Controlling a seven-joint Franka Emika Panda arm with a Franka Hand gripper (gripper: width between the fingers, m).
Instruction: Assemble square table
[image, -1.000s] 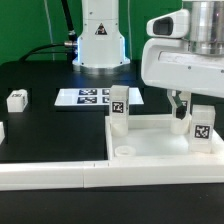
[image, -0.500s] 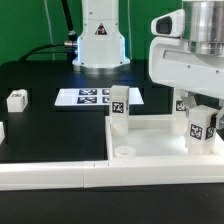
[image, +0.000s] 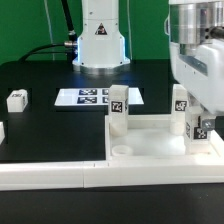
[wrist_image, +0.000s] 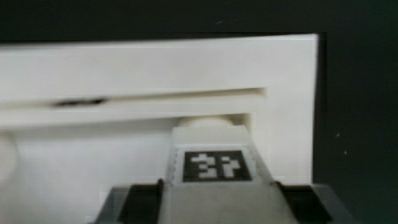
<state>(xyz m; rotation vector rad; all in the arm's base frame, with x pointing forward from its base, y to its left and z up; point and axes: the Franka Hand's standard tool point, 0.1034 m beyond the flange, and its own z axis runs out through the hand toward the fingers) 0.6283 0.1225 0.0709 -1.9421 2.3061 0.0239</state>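
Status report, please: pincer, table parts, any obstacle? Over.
Pincer shut on held leg at tabletop corner. Two standing legs on tabletop. Loose leg lies aside, nothing blocking.

Wears smooth, glossy white shells, with bare silver metal at the wrist joint. At the arm base (image: 100, 40), rises as a rounded white column with a small dark marking on its front and a blue light (image: 72, 41) glowing low on the side toward the exterior view's left. Trails thin black cables (image: 61, 15) behind that column. Nearer the camera, shows a bulky white wrist housing (image: 200, 55), boxy with rounded edges and shaded pale grey underneath. Ends in the hand (wrist_image: 214, 198), seen up close in the wrist view as two dark grey fingers (wrist_image: 139, 203), blocky and flat-faced, with edges blurred.
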